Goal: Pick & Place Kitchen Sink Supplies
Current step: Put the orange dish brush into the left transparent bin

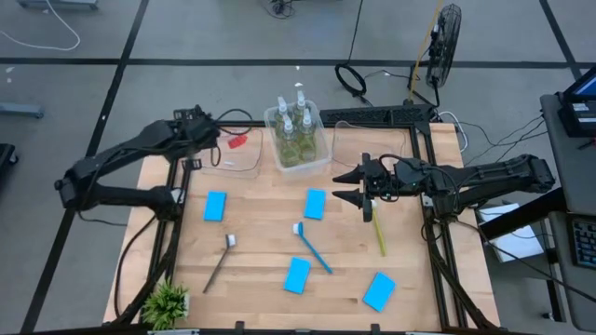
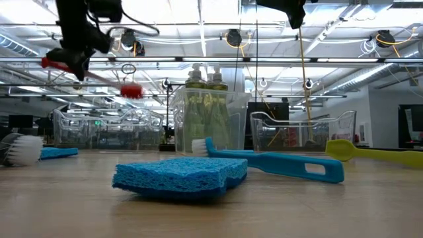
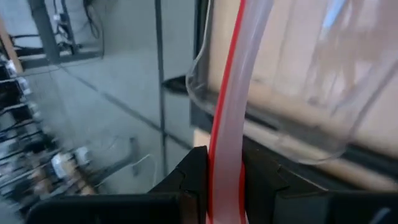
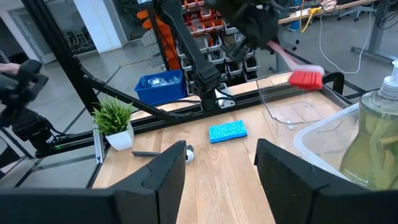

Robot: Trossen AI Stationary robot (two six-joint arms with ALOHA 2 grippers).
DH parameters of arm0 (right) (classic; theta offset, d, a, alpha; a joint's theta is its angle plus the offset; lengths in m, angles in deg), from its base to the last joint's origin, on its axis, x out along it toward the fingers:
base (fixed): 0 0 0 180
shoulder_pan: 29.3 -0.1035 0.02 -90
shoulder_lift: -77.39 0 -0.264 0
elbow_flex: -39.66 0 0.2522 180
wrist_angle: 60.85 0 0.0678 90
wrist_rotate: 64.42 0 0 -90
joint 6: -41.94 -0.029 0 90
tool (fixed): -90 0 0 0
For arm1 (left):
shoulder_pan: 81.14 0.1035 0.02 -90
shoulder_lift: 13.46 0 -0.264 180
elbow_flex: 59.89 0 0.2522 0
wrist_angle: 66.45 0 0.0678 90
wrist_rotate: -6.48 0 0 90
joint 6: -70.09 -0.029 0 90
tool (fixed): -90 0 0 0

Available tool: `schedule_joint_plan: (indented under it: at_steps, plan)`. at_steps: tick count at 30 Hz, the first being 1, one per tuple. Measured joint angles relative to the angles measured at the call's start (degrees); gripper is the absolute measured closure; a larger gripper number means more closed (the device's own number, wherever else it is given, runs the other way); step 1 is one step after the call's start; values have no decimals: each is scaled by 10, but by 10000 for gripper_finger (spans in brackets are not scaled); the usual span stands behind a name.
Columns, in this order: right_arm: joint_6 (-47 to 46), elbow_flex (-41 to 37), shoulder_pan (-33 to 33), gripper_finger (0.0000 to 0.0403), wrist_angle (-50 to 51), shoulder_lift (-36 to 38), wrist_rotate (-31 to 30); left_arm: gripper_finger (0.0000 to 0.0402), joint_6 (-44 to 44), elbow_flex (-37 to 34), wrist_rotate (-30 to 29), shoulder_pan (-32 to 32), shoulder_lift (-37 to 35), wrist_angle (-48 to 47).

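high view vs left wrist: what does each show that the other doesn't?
Only the high view: four sponges, the soap bottles in their bin, the blue brush, yellow brush, grey brush, and the open right gripper. Only the left wrist: the fingers clamped on the handle. Both: the red brush and clear bin.

Your wooden counter (image 1: 261, 237) and its load

You have four blue sponges (image 1: 215, 206) spread out, a blue brush (image 1: 314, 246), a yellow brush (image 1: 379, 234), a dark grey brush (image 1: 220, 263), three clear bins (image 1: 298, 140) along the far edge, and a potted plant (image 1: 167, 302) at one near corner.
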Motion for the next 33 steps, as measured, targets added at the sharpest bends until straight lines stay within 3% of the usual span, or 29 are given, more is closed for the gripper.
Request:
schedule_joint_plan:
  at_steps: [4,12,17,21,25,33]
  plan:
    - [0,0,0,222,0,0,0,336,-45,0,-38,21,53,0]
    - [0,0,0,226,0,0,0,336,-122,0,-34,55,121,37]
    - [0,0,0,227,0,0,-2,336,-188,0,48,76,124,71]
    - [0,0,0,227,0,0,-2,336,-206,0,61,92,124,76]
    - [0,0,0,227,0,0,-2,336,-217,0,131,104,124,76]
    - [0,0,0,231,0,0,-2,336,-227,0,175,111,124,99]
